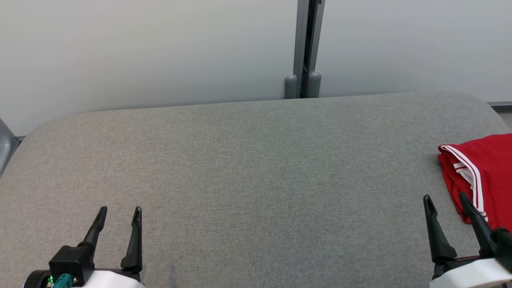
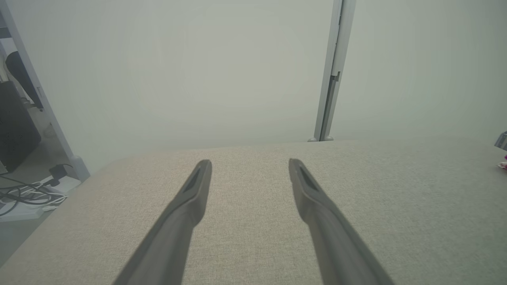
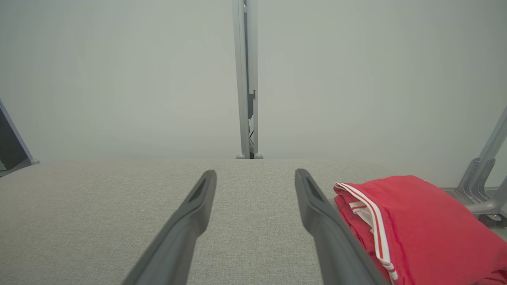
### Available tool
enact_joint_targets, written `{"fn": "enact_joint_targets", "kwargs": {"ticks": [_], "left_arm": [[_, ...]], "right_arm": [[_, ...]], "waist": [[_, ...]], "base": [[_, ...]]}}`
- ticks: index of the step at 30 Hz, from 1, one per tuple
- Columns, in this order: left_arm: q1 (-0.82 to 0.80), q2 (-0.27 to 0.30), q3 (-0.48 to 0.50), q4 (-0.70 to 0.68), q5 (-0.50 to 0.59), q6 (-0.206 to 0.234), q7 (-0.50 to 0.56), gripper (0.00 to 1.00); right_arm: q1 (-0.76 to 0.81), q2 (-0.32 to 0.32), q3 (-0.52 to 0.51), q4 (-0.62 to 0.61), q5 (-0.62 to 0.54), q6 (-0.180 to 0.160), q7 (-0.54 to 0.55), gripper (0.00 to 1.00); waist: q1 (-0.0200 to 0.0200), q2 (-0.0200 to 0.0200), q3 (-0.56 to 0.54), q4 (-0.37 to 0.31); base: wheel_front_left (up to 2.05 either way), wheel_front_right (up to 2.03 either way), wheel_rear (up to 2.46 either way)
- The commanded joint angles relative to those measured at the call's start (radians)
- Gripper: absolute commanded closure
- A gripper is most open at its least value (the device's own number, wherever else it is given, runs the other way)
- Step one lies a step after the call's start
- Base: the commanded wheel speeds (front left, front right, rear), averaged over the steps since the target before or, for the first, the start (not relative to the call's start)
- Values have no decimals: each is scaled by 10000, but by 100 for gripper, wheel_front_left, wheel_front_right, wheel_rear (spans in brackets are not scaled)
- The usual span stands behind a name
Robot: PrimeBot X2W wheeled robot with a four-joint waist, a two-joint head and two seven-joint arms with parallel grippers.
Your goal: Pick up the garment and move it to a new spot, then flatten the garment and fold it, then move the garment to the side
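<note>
left hand (image 1: 121, 209) and right hand (image 1: 445, 197) both wide apart, empty; red garment (image 1: 486, 172) beside the right

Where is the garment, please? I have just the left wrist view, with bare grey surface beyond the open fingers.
Observer: The red garment lies at the far right edge of the grey table, as the head view shows.
Operator: Thank you. Is the right arm holding it?
Observer: No. The right gripper is open and empty, and its fingers are just beside the cloth. I cannot tell if they touch it.
Operator: How does the garment lie?
Observer: It is a compact, layered bundle, with its white striped trim facing the table's middle.
</note>
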Motion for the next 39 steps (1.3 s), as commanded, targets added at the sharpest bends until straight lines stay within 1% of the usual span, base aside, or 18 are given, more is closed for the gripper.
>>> {"fn": "enact_joint_targets", "kwargs": {"ticks": [1,29,30,34,39], "left_arm": [[21,63,15,-1,-60,52,-18,0],[-233,175,-49,234,-140,191,-118,0],[-78,95,-67,225,-157,149,-96,100],[103,-96,-146,474,-167,167,-102,100],[74,-236,88,540,-1024,-35,71,100]], "right_arm": [[32,1,-26,-43,-46,-8,-2,0],[12,17,-71,82,201,-8,-74,0],[0,33,-60,89,203,0,-13,100],[72,121,-36,360,203,0,2,100],[-23,99,89,551,1193,0,-41,100]], "waist": [[0,0,4,-3],[0,0,29,20],[0,0,30,20],[0,0,31,20],[0,0,42,11]], "base": [[0,0,0],[0,0,0],[0,0,0],[0,0,0],[0,0,0]]}}
